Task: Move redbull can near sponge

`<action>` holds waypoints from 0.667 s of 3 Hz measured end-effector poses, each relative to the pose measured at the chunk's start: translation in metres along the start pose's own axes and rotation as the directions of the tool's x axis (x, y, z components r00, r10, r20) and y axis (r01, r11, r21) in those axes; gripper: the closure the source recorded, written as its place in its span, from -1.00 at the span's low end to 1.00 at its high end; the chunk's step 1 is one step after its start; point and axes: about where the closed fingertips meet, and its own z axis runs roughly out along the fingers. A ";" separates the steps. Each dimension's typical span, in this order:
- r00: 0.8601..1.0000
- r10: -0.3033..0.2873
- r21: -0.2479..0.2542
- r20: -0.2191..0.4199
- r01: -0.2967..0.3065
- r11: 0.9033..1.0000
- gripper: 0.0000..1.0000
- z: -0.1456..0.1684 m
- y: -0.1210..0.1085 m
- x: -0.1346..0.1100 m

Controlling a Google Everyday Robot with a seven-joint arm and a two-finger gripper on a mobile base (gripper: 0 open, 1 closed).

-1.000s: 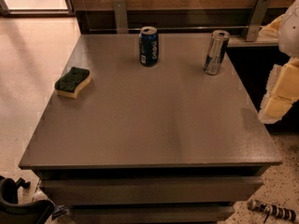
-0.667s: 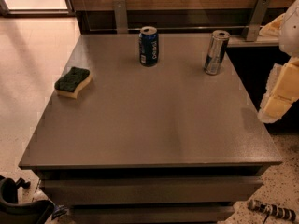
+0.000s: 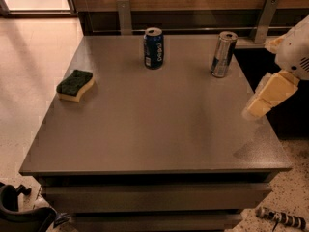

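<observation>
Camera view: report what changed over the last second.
The gripper shifted slightly toward the picture's left, in over the right edge of the table. It touches none of the objects. The redbull can, Pepsi can and sponge stayed where they were.

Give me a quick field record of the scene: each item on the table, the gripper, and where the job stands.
redbull can: upright, far right of the table
sponge: left side, green layer up
Pepsi can: upright, far middle
gripper: over the table's right edge, nearer the camera than the redbull can, not touching it
job: can not yet grasped, across the table from the sponge
</observation>
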 end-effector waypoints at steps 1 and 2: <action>0.974 0.174 -0.006 0.145 -0.175 0.985 -1.00 0.049 -0.022 0.003; 0.919 0.288 0.020 0.268 -0.304 0.952 -1.00 0.076 -0.041 0.007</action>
